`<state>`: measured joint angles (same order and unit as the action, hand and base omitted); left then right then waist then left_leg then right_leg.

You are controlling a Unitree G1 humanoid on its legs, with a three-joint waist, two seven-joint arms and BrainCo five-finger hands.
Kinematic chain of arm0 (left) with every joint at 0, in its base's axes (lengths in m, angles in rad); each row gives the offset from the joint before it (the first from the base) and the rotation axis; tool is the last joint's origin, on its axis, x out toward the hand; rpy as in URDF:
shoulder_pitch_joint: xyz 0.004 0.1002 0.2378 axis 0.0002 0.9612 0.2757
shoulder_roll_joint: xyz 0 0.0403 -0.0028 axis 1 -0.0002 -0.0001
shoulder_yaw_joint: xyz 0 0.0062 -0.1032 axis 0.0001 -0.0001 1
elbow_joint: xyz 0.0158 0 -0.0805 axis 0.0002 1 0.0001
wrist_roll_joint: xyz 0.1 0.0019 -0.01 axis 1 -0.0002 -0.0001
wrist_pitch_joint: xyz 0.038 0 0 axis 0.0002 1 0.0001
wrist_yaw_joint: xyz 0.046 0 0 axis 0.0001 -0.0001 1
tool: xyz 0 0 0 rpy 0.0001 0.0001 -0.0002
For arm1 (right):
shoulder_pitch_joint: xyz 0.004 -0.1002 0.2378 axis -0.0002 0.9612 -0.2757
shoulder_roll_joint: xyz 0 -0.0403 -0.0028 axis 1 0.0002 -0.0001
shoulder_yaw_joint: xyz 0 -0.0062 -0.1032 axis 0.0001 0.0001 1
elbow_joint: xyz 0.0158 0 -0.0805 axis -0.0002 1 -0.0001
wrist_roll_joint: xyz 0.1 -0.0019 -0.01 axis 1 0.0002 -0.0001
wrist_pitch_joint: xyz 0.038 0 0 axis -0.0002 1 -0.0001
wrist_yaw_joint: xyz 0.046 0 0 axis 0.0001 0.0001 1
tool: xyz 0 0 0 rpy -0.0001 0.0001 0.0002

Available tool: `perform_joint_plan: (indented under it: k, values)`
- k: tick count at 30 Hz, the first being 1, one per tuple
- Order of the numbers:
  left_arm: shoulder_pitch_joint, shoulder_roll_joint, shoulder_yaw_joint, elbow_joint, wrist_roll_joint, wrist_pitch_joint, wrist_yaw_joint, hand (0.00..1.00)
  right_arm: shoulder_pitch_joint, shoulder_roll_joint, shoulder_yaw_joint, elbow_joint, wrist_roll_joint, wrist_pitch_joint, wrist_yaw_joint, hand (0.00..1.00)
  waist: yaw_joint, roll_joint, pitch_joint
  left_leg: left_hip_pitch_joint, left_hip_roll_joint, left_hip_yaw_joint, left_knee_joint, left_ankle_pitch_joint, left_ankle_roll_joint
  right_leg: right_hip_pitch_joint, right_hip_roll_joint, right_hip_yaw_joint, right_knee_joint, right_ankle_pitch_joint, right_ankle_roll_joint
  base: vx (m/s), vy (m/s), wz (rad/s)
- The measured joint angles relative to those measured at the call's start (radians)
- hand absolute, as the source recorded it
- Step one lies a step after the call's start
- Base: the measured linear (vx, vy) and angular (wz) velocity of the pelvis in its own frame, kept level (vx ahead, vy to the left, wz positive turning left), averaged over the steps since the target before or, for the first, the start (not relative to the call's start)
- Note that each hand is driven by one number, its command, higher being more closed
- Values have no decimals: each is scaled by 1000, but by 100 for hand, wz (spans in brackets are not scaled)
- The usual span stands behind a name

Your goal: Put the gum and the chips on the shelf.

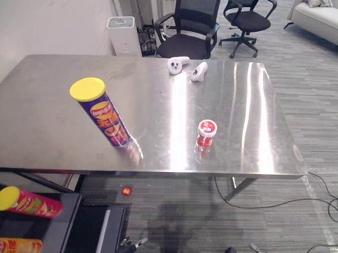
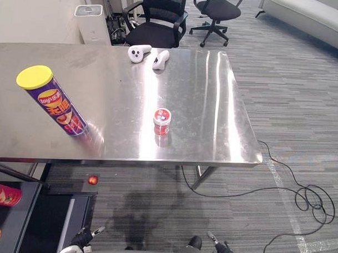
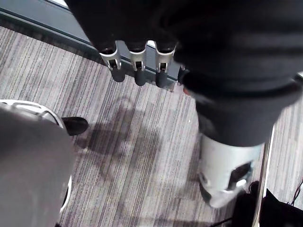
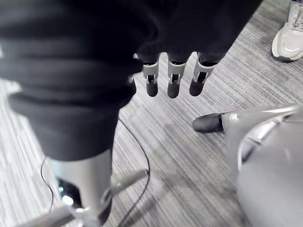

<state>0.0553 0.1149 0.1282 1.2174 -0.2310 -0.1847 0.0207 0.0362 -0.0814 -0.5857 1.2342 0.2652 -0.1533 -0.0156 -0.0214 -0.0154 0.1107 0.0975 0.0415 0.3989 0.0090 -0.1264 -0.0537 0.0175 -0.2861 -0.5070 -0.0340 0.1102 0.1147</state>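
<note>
A purple chips can (image 1: 104, 117) with a yellow lid stands on the steel table (image 1: 41, 122), left of the middle and close to the front edge. The gum (image 1: 206, 133), a small red and white tub, stands to its right, also near the front edge. A black shelf (image 1: 66, 220) sits low on the floor at the left, below the table's front edge. My left hand (image 3: 137, 68) and right hand (image 4: 173, 80) hang down by my sides over the carpet, fingers straight and holding nothing, well below and in front of the table.
Two white controllers (image 1: 178, 64) (image 1: 199, 71) lie at the table's far edge. The shelf holds a pink chips can (image 1: 30, 203) and an orange one (image 1: 12, 246). A red ball (image 1: 126, 191) lies under the table. Office chairs (image 1: 189, 27) stand behind it. A person's shoe (image 4: 289, 33) is nearby.
</note>
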Motion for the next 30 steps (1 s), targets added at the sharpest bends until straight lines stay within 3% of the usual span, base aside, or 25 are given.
perform_joint_plan:
  k: [3,9,15,18,24,27,30]
  values:
    - [9,-8,31,5,15,1,0,0,4,-29,-99,0,13,0,-13,0,-2,17,3,26,14,-1,7,-1,-1,27,13,5,1,0,0,19,-58,-6]
    - [22,-10,64,4,19,8,-5,0,-12,-94,-249,1,31,0,-26,0,-2,24,-2,28,17,-2,14,-1,-2,29,14,10,2,0,0,-17,-35,-2]
    - [52,-13,124,6,19,22,-6,0,-61,-149,-437,40,163,0,-35,0,-6,25,-6,30,16,-3,11,-1,-1,29,18,14,2,0,0,-55,-41,0]
    - [60,-14,175,8,19,22,-4,0,-84,-219,-517,22,226,-9,-90,0,-11,23,-23,28,14,-3,8,-1,-1,28,20,21,-3,0,0,-78,-50,0]
    - [92,-17,192,9,17,21,3,0,-116,-275,-503,-295,202,-58,-204,0,-53,13,-94,28,16,-2,-42,-5,1,23,36,28,-37,-1,0,-85,-57,-3]
    - [99,-24,192,8,16,21,7,0,-121,-273,-443,-522,131,-71,-273,0,-58,10,-101,28,13,3,-48,-9,0,18,38,45,-44,-1,1,-124,-57,-9]
    - [109,-34,189,2,16,21,10,0,-121,-272,-422,-627,63,-74,-310,0,-57,8,-111,27,13,5,-41,-9,-1,18,39,52,-49,-1,1,-98,-52,-8]
